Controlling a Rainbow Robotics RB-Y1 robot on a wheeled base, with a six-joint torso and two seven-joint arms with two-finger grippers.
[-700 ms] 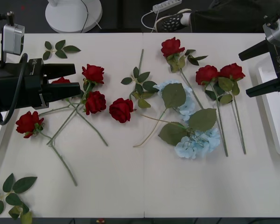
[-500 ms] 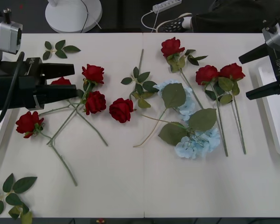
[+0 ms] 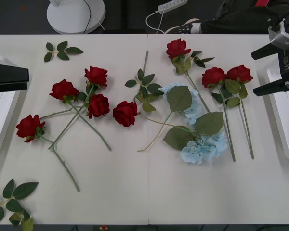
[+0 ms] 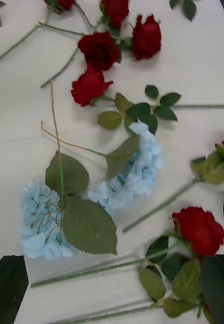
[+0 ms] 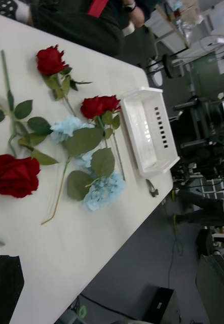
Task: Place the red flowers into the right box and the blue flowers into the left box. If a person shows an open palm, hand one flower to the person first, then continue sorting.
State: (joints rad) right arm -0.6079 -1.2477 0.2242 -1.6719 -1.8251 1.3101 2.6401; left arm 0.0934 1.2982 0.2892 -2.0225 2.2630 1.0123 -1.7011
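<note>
Several red flowers lie across the white table, from one at the left [image 3: 30, 127] through a middle one [image 3: 125, 113] to a pair at the right [image 3: 213, 76]. Two blue flowers [image 3: 200, 148] [image 3: 185, 98] with broad leaves lie right of centre, also seen in the right wrist view [image 4: 38, 223]. My right gripper [image 3: 254, 72] hovers open just right of the rose pair, over the inner rim of the right box [image 3: 284, 120]. My left gripper [image 3: 27, 81] is open at the left edge over the left box [image 3: 0, 120], holding nothing. The person's shoe [image 3: 183, 24] shows beyond the far edge.
Loose leaf sprigs lie at the far left [image 3: 61, 50] and the near left corner [image 3: 12, 199]. A white round stand base [image 3: 76, 14] and a power strip [image 3: 172, 6] sit on the floor behind the table. The near half of the table has bare room.
My left gripper has pulled back to the left, off the roses, uncovering one red flower. My right gripper has shifted only slightly. The flowers have not moved.
</note>
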